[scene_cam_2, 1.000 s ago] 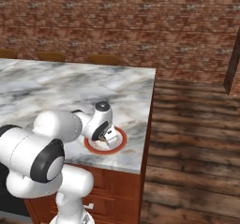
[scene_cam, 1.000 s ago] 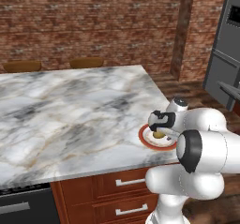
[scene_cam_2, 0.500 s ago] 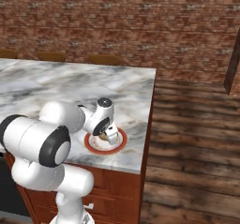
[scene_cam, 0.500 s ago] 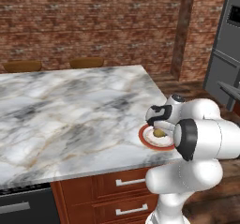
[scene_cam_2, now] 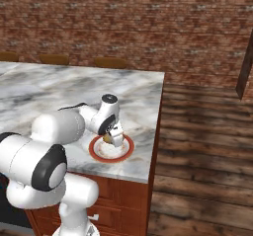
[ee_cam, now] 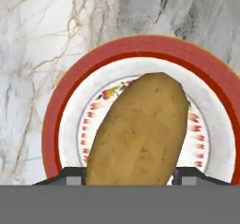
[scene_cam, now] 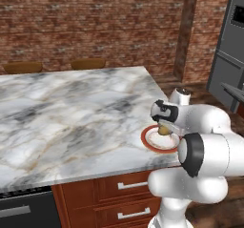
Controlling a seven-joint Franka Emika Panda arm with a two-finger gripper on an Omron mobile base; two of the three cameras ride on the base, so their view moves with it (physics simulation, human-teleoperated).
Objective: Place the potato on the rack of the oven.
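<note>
Straddling the potato (ee_cam: 138,129), the hand (ee_cam: 127,175) sat low over the plate (ee_cam: 56,120), one dark fingertip (ee_cam: 70,177) peeping out on each side of the tuber at the bottom of the hand view. The fingers stood spread to the potato's girth; they already pressed its skin. The potato lay straight ahead of the palm, right between the fingers, its long axis running away from the camera and leaning a little to one side, so the jaws faced its narrow flanks, which looked to me like the right way to take it. From the right base view the hand (scene_cam_2: 114,136) pointed steeply down onto the plate (scene_cam_2: 100,154), a sliver of potato (scene_cam_2: 107,138) showing under the wrist. From the left base view the potato (scene_cam: 164,130) was held up off the plate (scene_cam: 151,143), near the corner of the marble desk (scene_cam: 71,117), close to its front edge. The arm was folded tight, elbow high, forearm doubled toward the base. Lifting the potato away seemed the step in hand; the oven trip was all still to come.
</note>
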